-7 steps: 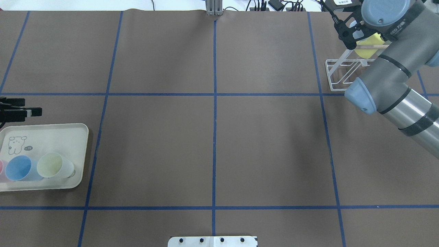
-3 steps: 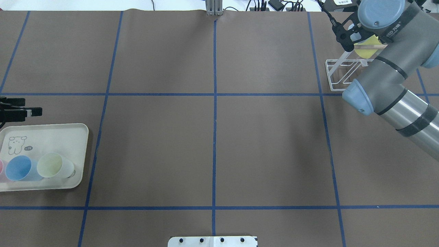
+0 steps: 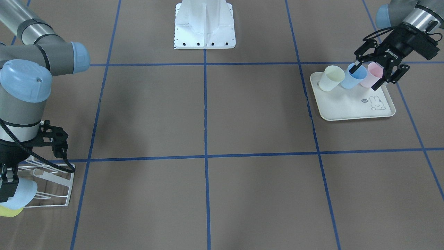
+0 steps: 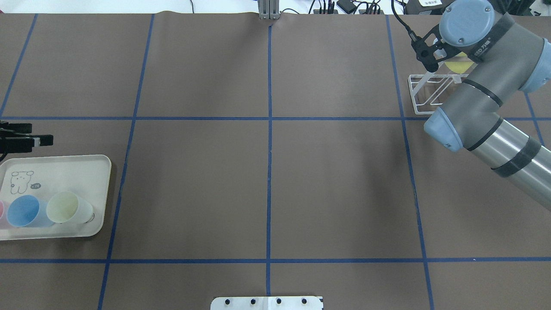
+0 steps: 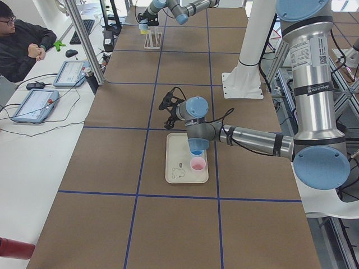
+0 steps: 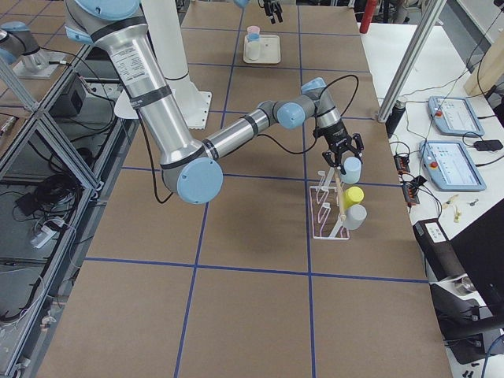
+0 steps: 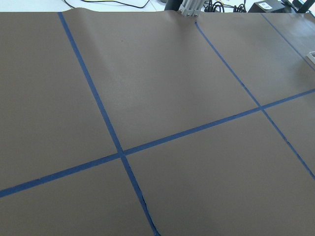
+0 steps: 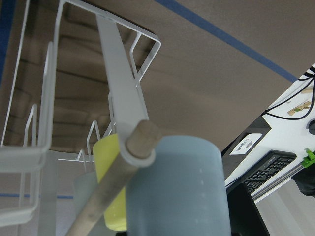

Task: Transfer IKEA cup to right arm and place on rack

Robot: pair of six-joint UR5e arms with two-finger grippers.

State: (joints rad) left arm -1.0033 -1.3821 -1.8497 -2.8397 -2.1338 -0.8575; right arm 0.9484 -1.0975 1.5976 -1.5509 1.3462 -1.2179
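My right gripper (image 6: pixel 346 155) is shut on a light-blue cup (image 6: pixel 352 168) and holds it at the top end of the white wire rack (image 6: pixel 324 211). In the right wrist view the cup (image 8: pixel 182 191) sits right against the tip of the rack's wooden dowel (image 8: pixel 140 140). A yellow cup (image 6: pixel 354 194) and a grey cup (image 6: pixel 357 216) hang on the rack. In the front-facing view the held cup (image 3: pixel 26 191) shows beside the rack (image 3: pixel 52 187). My left gripper (image 3: pixel 366 77) is open above the cups on the tray.
A cream rabbit-print tray (image 4: pixel 77 168) at the left holds a pale-yellow cup (image 4: pixel 69 207), a blue cup (image 4: pixel 26 211) and a pink cup (image 3: pixel 374 71). My left gripper (image 4: pixel 41 134) shows at the overhead view's left edge. Blue tape lines cross the brown table.
My right arm's wrist has dipped a little over the rack, carrying the light-blue cup. The left gripper and the tray cups have not moved.
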